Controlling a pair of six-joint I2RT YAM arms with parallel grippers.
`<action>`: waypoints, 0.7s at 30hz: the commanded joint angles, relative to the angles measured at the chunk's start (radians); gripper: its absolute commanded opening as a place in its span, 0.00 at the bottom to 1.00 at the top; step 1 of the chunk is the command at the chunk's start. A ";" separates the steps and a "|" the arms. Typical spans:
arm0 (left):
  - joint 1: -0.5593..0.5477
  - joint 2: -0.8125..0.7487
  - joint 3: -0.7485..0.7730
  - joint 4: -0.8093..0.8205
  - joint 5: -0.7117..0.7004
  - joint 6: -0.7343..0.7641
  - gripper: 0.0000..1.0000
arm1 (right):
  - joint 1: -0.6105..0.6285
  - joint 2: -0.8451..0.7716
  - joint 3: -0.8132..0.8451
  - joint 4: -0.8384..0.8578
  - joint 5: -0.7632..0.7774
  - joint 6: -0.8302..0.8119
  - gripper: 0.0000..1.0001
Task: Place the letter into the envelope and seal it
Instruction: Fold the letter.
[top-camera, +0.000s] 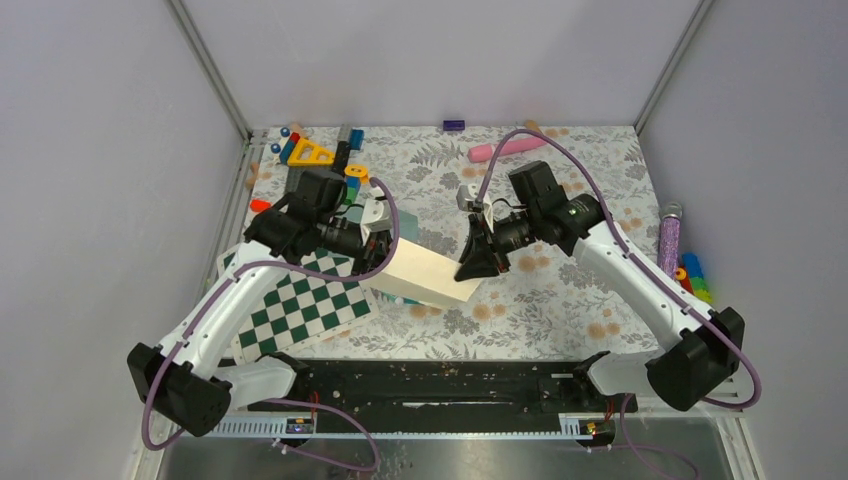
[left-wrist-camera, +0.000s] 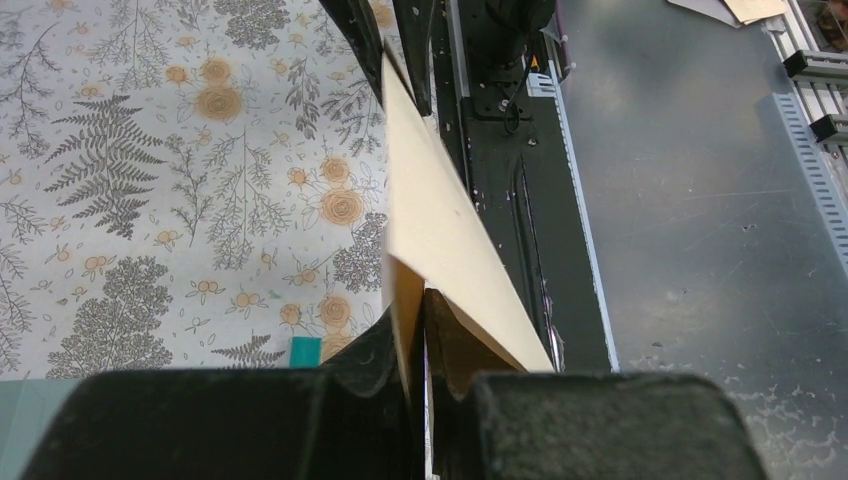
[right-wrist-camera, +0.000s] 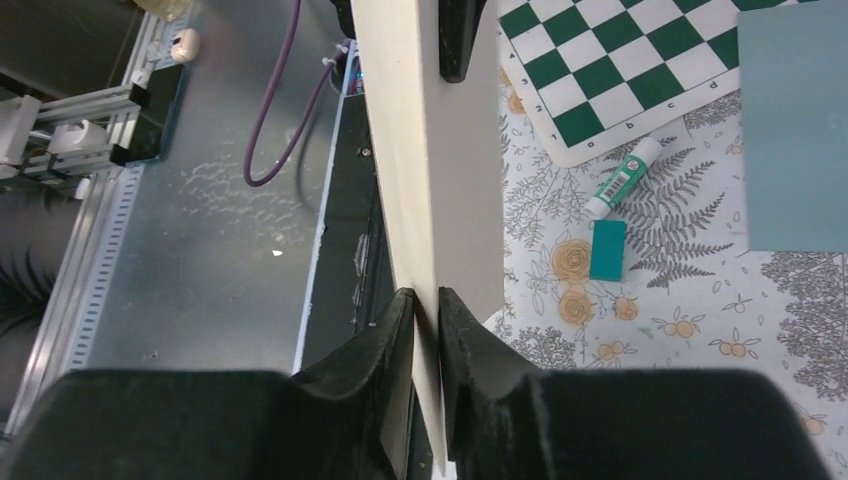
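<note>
The letter (top-camera: 425, 277), a cream-tan folded sheet, hangs above the middle of the table between both arms. My left gripper (top-camera: 385, 250) is shut on its left end. The left wrist view shows the paper (left-wrist-camera: 440, 220) pinched between the fingers of that gripper (left-wrist-camera: 422, 300). My right gripper (top-camera: 472, 268) holds the right end. In the right wrist view this gripper (right-wrist-camera: 427, 298) has both fingers pressed against the sheet (right-wrist-camera: 420, 150). The envelope (right-wrist-camera: 795, 130), flat and blue-grey, lies on the table beside the checkerboard. I can partly make it out in the top view.
A green-white checkerboard (top-camera: 300, 305) lies at the front left. A glue stick (right-wrist-camera: 622, 178) and a small teal block (right-wrist-camera: 607, 249) lie below the letter. Toys (top-camera: 315, 153) crowd the back left. A pink piece (top-camera: 505, 149) sits at the back, a purple tube (top-camera: 669, 238) at the right.
</note>
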 joint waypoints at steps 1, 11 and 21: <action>-0.006 -0.029 0.046 -0.007 -0.011 0.048 0.09 | 0.007 0.017 0.060 -0.080 -0.052 -0.050 0.16; 0.009 -0.131 -0.011 0.114 -0.137 -0.022 0.98 | 0.006 -0.009 0.066 -0.094 -0.008 -0.060 0.00; 0.361 -0.228 0.124 0.113 -0.007 -0.089 0.99 | 0.001 -0.018 0.050 -0.032 0.135 -0.013 0.00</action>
